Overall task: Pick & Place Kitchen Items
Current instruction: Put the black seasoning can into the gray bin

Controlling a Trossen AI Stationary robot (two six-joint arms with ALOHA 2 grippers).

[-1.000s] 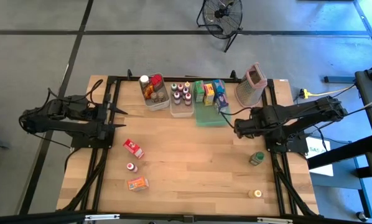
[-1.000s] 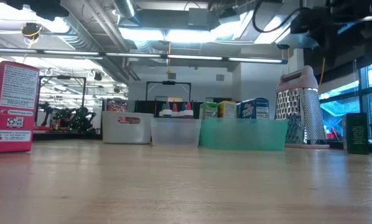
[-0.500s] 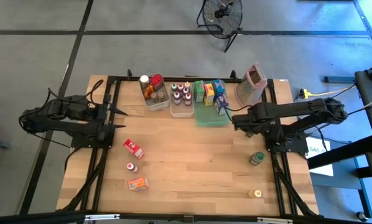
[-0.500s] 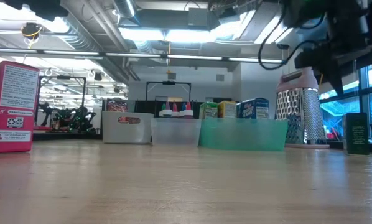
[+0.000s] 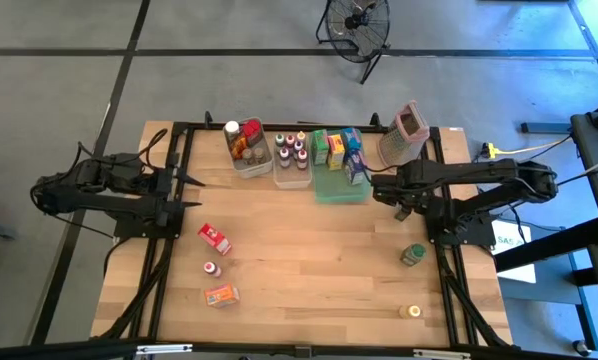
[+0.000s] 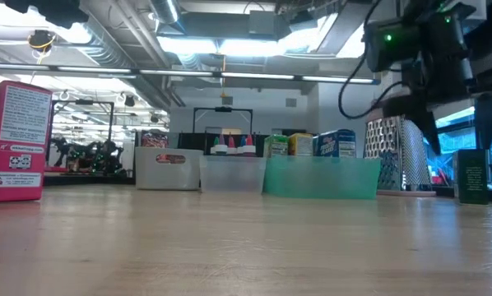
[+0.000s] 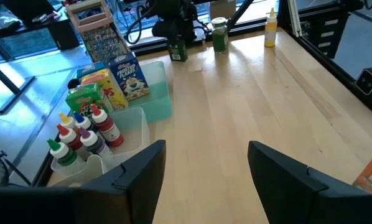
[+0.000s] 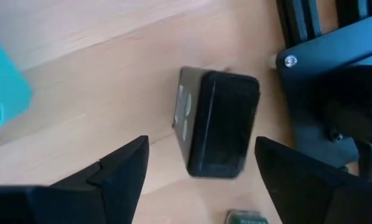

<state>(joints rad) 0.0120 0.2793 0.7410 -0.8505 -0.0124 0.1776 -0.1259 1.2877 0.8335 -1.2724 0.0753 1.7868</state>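
The dark green box [image 8: 220, 124] is standing upright near the bench's right edge, toward the far side, between the green tray [image 5: 339, 187] and the frame rail. From above its top face is reading as an oblong, and its narrower width seems to be lying across the line between the fingers.

The right gripper [image 8: 201, 144] is hovering directly over it, close to the top. Its jaws are spread wide and holding nothing, with one finger showing to each side of the box. The coming move is likely turning on this: the box is lying straight below, so a plain descent should be bracketing it without any turn of the wrist.

The left gripper [image 7: 204, 149] is waiting at the bench's left edge, also spread and empty. It is sitting far across the bench from the box, so the right arm is much the nearer.
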